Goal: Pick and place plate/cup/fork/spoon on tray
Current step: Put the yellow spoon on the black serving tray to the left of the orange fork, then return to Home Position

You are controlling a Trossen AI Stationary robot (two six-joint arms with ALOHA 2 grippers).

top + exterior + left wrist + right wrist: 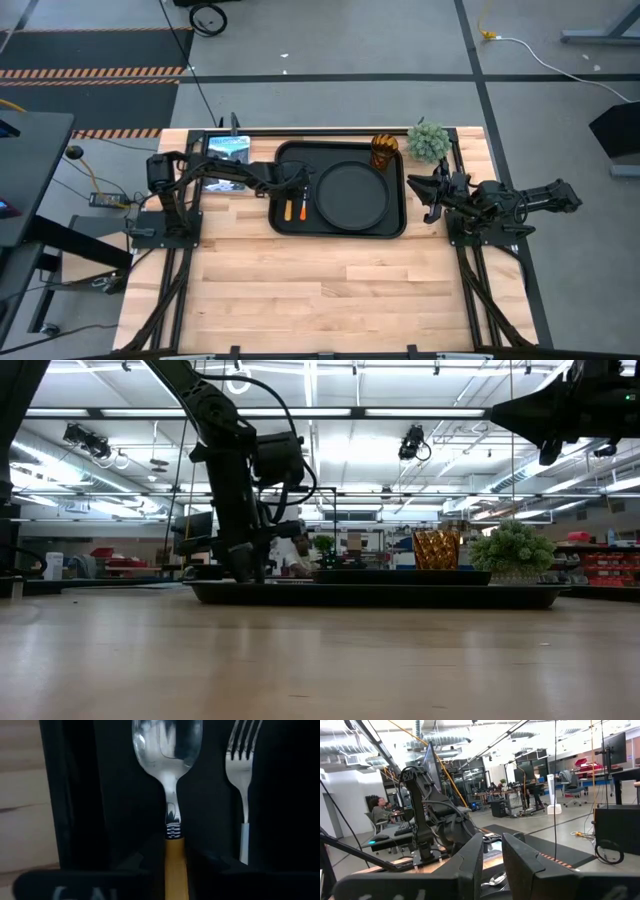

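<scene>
The black tray [283,155] lies at the table's far middle. On it are the round black plate [352,193] and, at its far right corner, the amber cup [385,150]. The fork [302,210] and the spoon [289,210] are side by side in the tray's left part, handles toward the near edge. My left gripper [297,188] is down over the spoon [167,750] and shut on it, with the fork [242,780] just beside it. My right gripper [434,193] is open and empty, raised beside the tray's right rim. My left gripper pinches the spoon's yellow-orange handle [175,862] between its two fingers, close to where the handle meets the metal neck. The fingers come from above, pointing down, and lie across the handle. The spoon is level, parallel to the fork. Whether it rests on the tray floor, I cannot tell.
A small green potted plant [428,140] stands by the tray's far right corner, near my right gripper. A tablet-like object [228,148] lies at the far left by the left arm's base. Bare wooden tabletop [330,290] spreads over the near half.
</scene>
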